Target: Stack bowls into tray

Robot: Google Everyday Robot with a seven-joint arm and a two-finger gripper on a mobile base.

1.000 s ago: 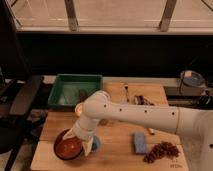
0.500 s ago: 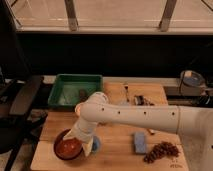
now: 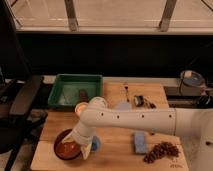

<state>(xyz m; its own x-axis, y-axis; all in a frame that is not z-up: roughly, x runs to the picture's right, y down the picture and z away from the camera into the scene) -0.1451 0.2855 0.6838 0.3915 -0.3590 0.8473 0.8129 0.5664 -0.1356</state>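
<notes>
While the gripper (image 3: 82, 148) hangs, fingers released, at the rim of the round red-orange bowl (image 3: 64, 149) (wooden table (image 3: 117, 156)), a small blue cup (image 3: 95, 144) crowds it; rectangular green tray (image 3: 75, 80) behind.

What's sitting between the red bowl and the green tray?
In the camera view, a white-orange cup stands on the wooden table between the red bowl and green tray; the gripper is at the bowl's rim.
</notes>
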